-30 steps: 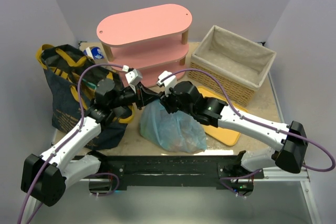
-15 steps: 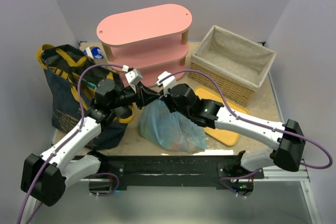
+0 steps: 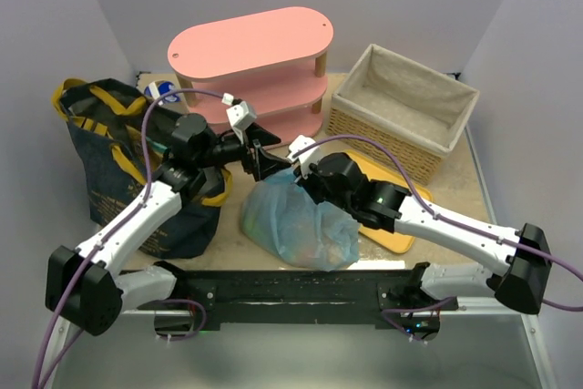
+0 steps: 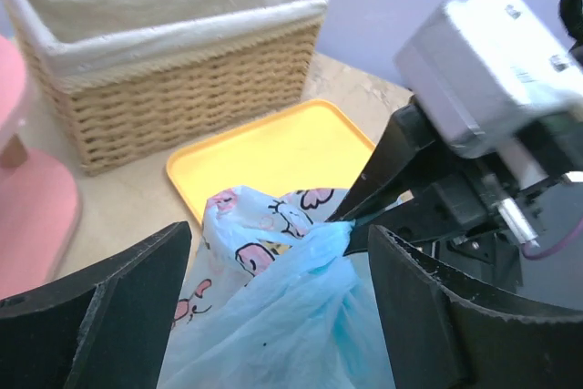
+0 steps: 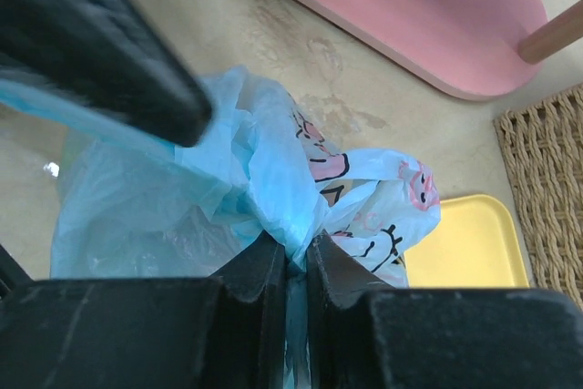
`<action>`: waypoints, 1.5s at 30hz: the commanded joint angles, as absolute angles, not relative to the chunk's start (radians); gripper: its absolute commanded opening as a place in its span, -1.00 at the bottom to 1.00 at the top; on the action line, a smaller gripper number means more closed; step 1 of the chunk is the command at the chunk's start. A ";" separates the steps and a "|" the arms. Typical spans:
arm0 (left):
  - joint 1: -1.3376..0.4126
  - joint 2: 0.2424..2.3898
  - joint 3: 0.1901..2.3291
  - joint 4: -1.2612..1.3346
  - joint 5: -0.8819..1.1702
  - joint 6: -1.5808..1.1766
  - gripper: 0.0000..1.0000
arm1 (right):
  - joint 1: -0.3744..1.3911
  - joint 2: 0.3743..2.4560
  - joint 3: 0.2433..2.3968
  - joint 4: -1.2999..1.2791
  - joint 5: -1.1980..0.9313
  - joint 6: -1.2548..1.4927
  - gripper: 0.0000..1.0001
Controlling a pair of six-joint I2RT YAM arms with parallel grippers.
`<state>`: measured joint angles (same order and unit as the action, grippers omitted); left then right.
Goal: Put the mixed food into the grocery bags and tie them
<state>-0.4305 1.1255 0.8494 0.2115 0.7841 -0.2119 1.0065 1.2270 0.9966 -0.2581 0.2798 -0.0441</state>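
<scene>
The light-blue patterned plastic grocery bag (image 3: 296, 225) sits bulging on the table in front of the arms, its contents only faint colours through the plastic. My right gripper (image 5: 299, 257) is shut on the bag's twisted top (image 4: 310, 252). My left gripper (image 4: 278, 307) stands wide open around that same twisted top, its fingers (image 4: 100, 316) apart from the plastic. In the top view the left gripper (image 3: 266, 159) and the right gripper (image 3: 303, 176) meet just above the bag. The navy tote (image 3: 109, 161) with mustard handles stands at the left. The mixed food is hidden.
A pink three-tier shelf (image 3: 250, 43) stands at the back centre, a cloth-lined wicker basket (image 3: 401, 116) at the back right. A yellow tray (image 4: 273, 152) lies under the right arm. A blue-and-white round thing (image 3: 164, 90) shows behind the tote.
My left gripper has opened, let go of the bag's top and pulled back a little. My right gripper has closed on the top and shifted slightly nearer, with the bag.
</scene>
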 commanded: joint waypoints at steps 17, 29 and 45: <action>-0.543 1.290 0.974 -0.084 0.842 -0.012 0.50 | 1.005 1.135 0.980 -0.238 0.167 -0.126 -0.75; -0.577 1.226 0.914 -0.023 0.734 0.023 -1.00 | 1.002 1.102 0.977 -0.275 0.164 -0.127 -0.16; -0.577 1.098 0.845 0.057 0.637 0.017 -1.00 | 0.861 1.045 0.882 -0.131 -0.049 -0.084 0.52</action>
<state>-0.5732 1.1034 0.8467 -0.0090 0.6453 0.0196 0.8581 1.0302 0.9020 -0.2432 0.0200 -0.1139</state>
